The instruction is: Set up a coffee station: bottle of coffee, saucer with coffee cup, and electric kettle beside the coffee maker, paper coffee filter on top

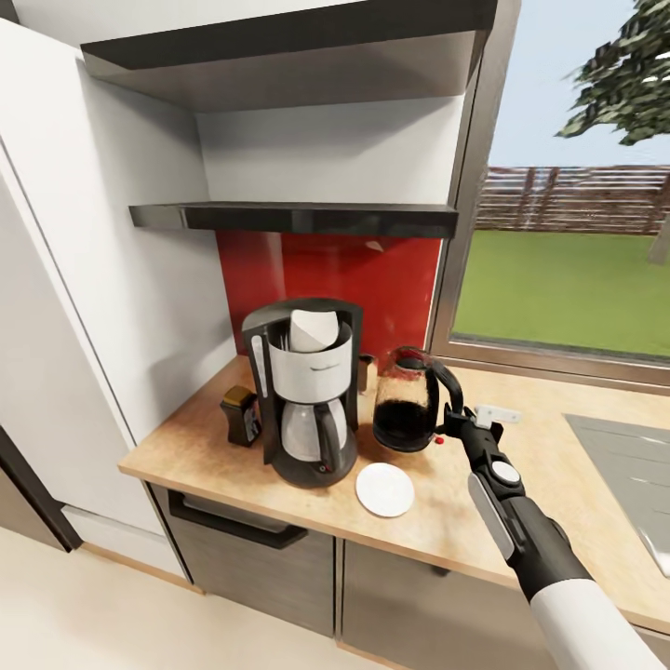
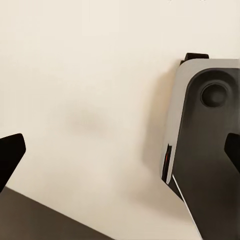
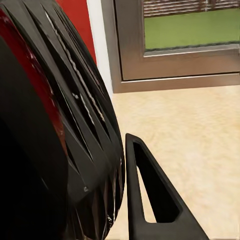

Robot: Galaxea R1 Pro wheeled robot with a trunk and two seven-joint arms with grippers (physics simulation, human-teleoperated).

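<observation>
On the wooden countertop (image 1: 549,502) stands the black and white coffee maker (image 1: 307,400), a white paper filter (image 1: 313,330) sitting in its top. To its left is the dark bottle of coffee (image 1: 242,414). The white saucer (image 1: 385,489) lies bare in front. A small dark cup (image 1: 366,372) peeks out behind, partly hidden. The electric kettle (image 1: 405,400) rests on the counter just right of the maker. My right gripper (image 1: 453,426) is shut on its handle; the kettle's ribbed body (image 3: 50,125) looms beside one finger (image 3: 150,200). My left gripper (image 2: 120,155) is open over the pale floor.
A dark empty shelf (image 1: 298,217) hangs above the red backsplash. A grey sink or hob panel (image 1: 633,475) is set into the counter at the right. A window (image 1: 568,279) runs behind. Tall white cabinets (image 1: 93,279) close off the left.
</observation>
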